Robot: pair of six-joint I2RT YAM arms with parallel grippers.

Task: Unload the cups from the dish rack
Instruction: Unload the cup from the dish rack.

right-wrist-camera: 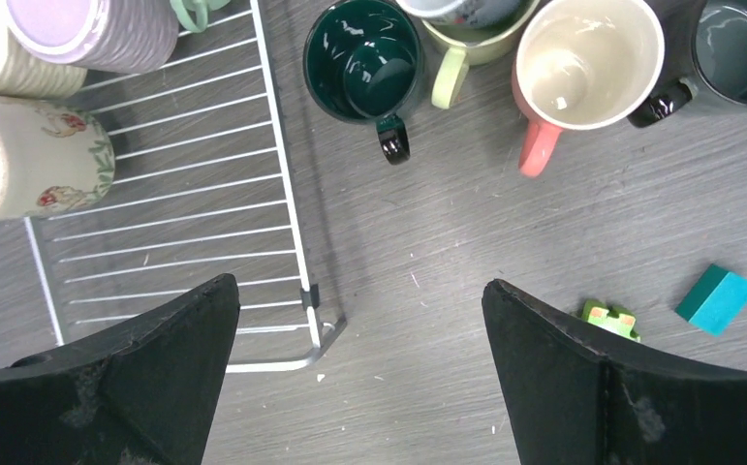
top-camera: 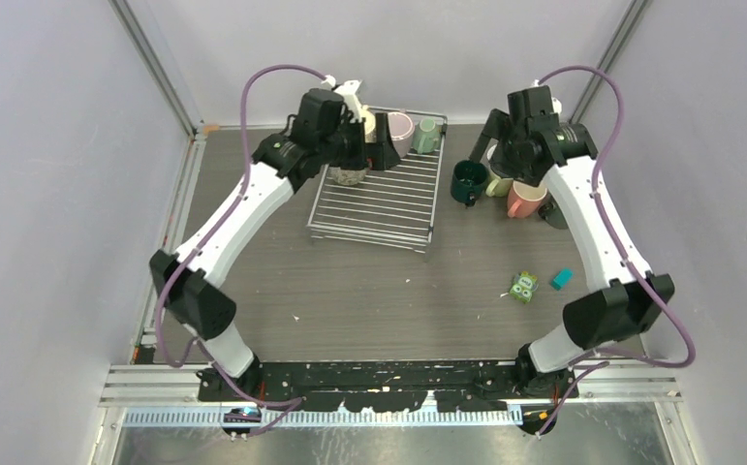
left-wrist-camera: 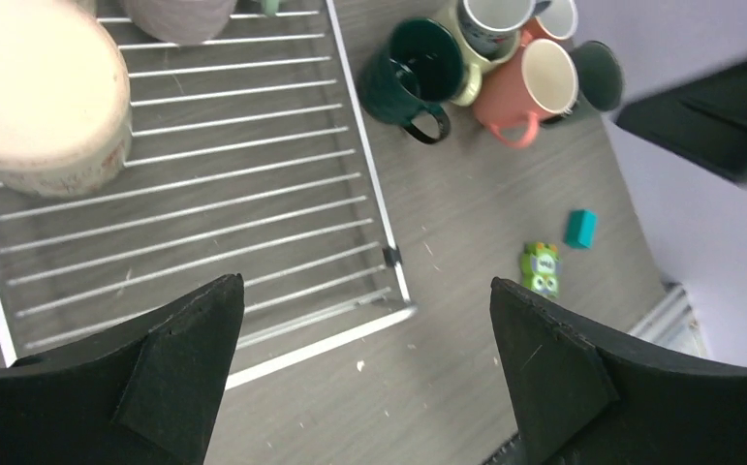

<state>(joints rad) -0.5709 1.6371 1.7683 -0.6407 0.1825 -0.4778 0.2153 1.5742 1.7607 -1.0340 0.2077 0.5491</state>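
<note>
The silver wire dish rack (top-camera: pixel 381 208) lies at the back middle of the table. At its far end stand a cream floral mug (top-camera: pixel 348 175), a mauve mug (top-camera: pixel 400 129) and a pale green mug (top-camera: pixel 427 135). To the right of the rack, on the table, stand a dark teal mug (top-camera: pixel 467 181), a yellow-green mug (top-camera: pixel 498 186), a salmon pink mug (top-camera: pixel 525 199) and a dark grey mug (top-camera: pixel 554 215). My left gripper (left-wrist-camera: pixel 369 329) hangs open and empty above the rack, by the cream mug (left-wrist-camera: pixel 45 97). My right gripper (right-wrist-camera: pixel 359 329) is open and empty above the table mugs (right-wrist-camera: pixel 364 73).
A green toy block (top-camera: pixel 522 286) and a small teal block (top-camera: pixel 562 279) lie on the table at the front right. The rack's front right corner (right-wrist-camera: pixel 316 334) shows between my right fingers. Grey walls close in both sides and the back.
</note>
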